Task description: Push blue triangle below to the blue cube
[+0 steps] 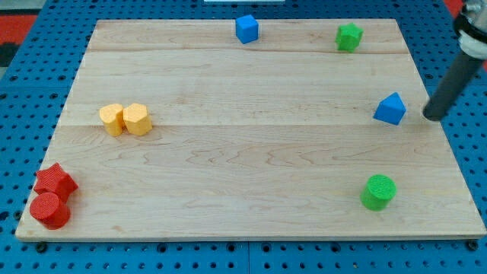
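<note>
On the wooden board (251, 152), my tip (431, 116), holding nothing, sits just right of the blue triangle (390, 109); the rod's top is cropped.

A robotics lab bench: a wooden board (251, 152) lies on a blue perforated mounting plate (30, 99).

Board (251, 152), wooden, centre: wide bare stretch between the blue cube (246, 29) at the view's top and the blue triangle (390, 109) at the view's right; no block stands in it.

Obstacles, edges only:
- green block (349, 36), top right, well apart from the cube.
- green cylinder (378, 191), lower right, well below the triangle.
- two yellow blocks (125, 119), touching, left.
- red star-shaped block (55, 181) and red cylinder (50, 209), touching, bottom-left corner.

My tip (431, 117): just right of the triangle, narrow gap between, near the board's right edge.
</note>
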